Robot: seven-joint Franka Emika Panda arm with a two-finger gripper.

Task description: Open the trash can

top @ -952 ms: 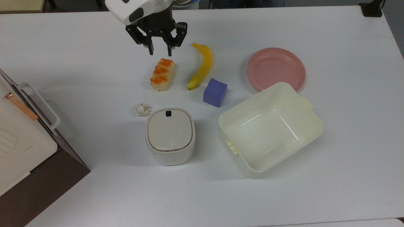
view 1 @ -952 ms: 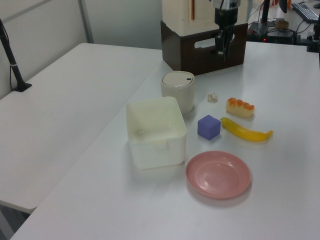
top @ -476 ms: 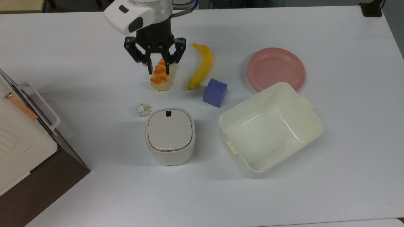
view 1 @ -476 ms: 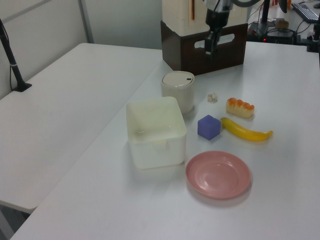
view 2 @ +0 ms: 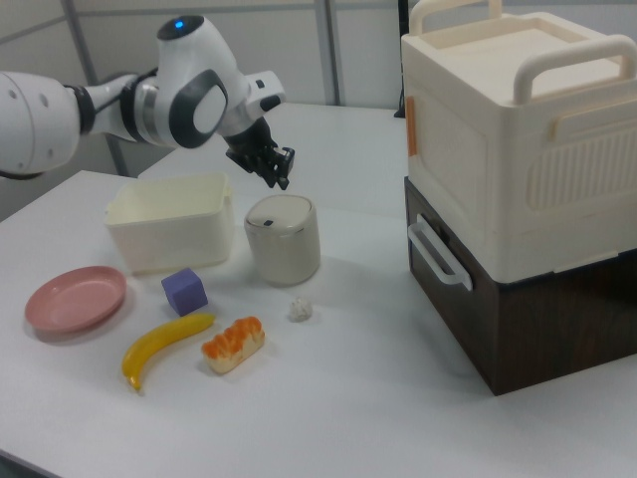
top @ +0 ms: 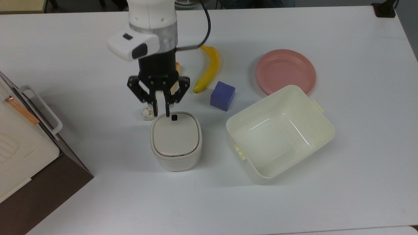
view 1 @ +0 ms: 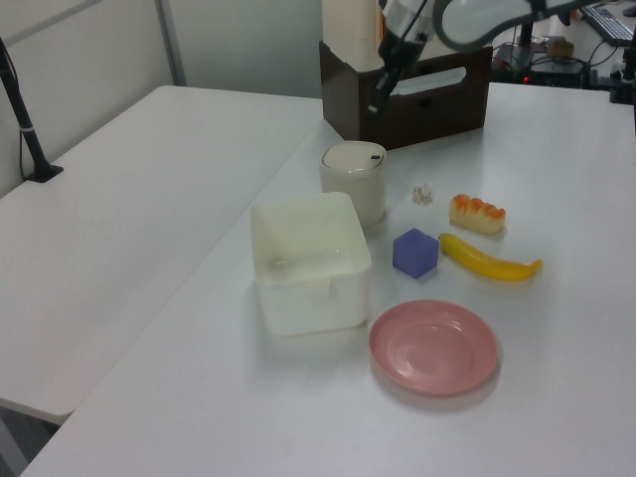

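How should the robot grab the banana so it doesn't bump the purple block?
Probably best at the banana's middle, coming straight down from above. It lies flat, long and narrow, so the gripper could close across its thin width. Its lower tip sits near the purple block, so the middle leaves more room.

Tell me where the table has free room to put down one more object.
Bare table lies right of the cream tub, and below the trash can in the top view. The strip from paper ball to pink plate is crowded.
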